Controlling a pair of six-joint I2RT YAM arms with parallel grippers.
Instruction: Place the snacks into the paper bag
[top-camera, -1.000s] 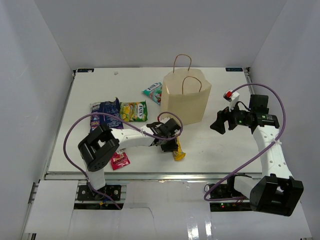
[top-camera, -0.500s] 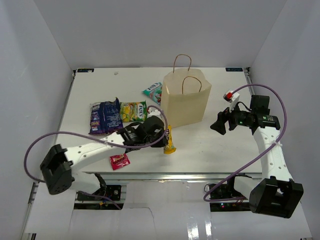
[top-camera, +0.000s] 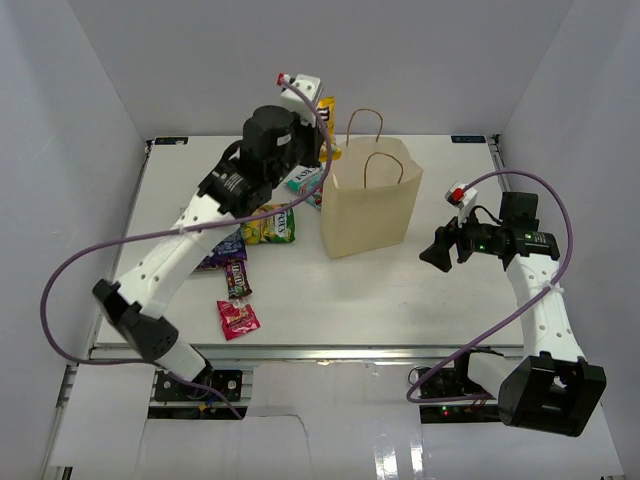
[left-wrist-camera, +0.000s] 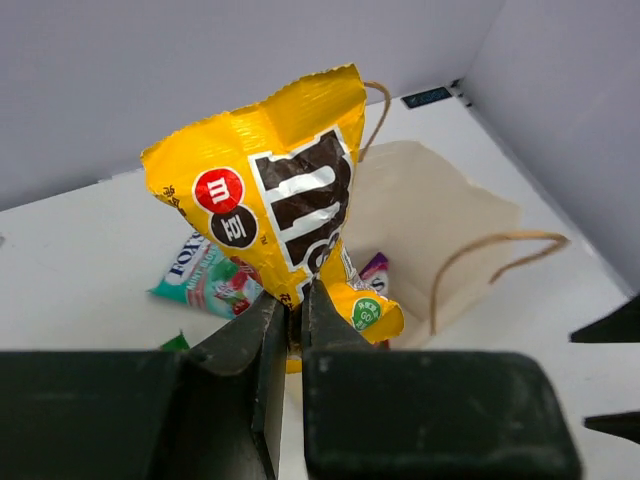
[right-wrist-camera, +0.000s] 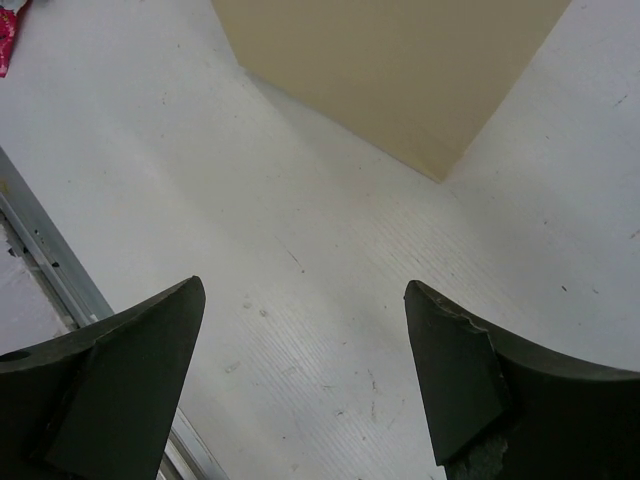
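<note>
My left gripper (top-camera: 318, 118) is raised above the far left rim of the tan paper bag (top-camera: 370, 200) and is shut on the yellow candy bag (top-camera: 328, 106). In the left wrist view the gripper (left-wrist-camera: 297, 300) pinches the yellow bag (left-wrist-camera: 280, 190) by its lower end over the open paper bag (left-wrist-camera: 440, 220). A purple packet (left-wrist-camera: 376, 268) peeks out behind it. On the table lie the teal packet (top-camera: 304, 182), green-yellow pack (top-camera: 268, 224), dark blue bag (top-camera: 226, 246), brown bar (top-camera: 237, 277) and pink-red packet (top-camera: 238, 319). My right gripper (top-camera: 437, 255) is open and empty, right of the bag.
White walls close in the table on three sides. The right wrist view shows its gripper (right-wrist-camera: 303, 290) above bare table, with the paper bag's corner (right-wrist-camera: 400, 70) ahead and the table's front rail (right-wrist-camera: 50, 270) at the left. Purple cables loop from both arms.
My left arm has lifted the yellow candy bag from the table in front of the paper bag up to above its far left rim. The brown bar is now uncovered. The right arm barely moved.
</note>
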